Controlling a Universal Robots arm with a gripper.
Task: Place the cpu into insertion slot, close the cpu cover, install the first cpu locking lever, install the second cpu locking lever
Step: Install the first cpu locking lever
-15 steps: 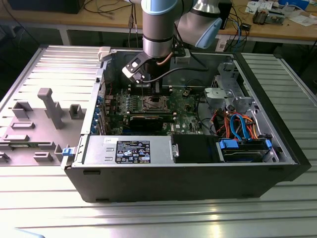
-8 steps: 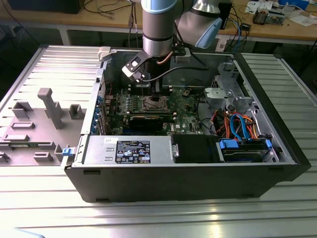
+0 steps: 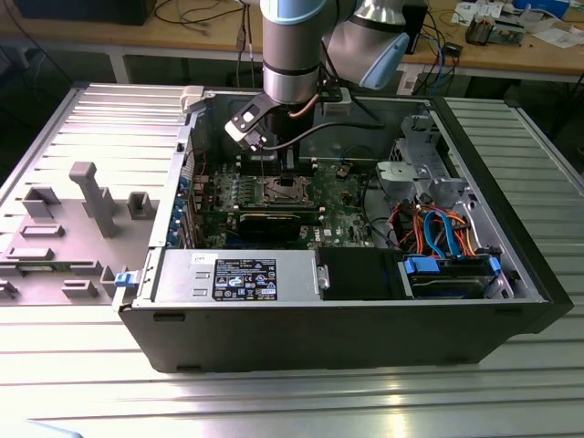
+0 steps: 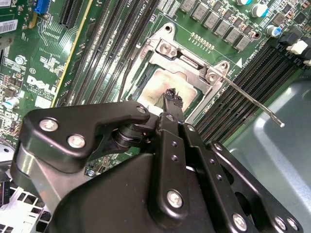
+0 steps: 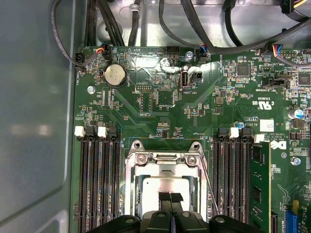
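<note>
A lab, shown by cluttered wooden workbenches (image 3: pixel 538 59)

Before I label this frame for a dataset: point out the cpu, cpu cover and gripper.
cpu (image 5: pixel 151 190), first wrist view, bare metal top.
cpu cover (image 5: pixel 167 169), first wrist view, frame bar.
gripper (image 5: pixel 170 197), first wrist view, between fingertips.

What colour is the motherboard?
Green: the flat green circuit board shows best in the first wrist view.
</note>
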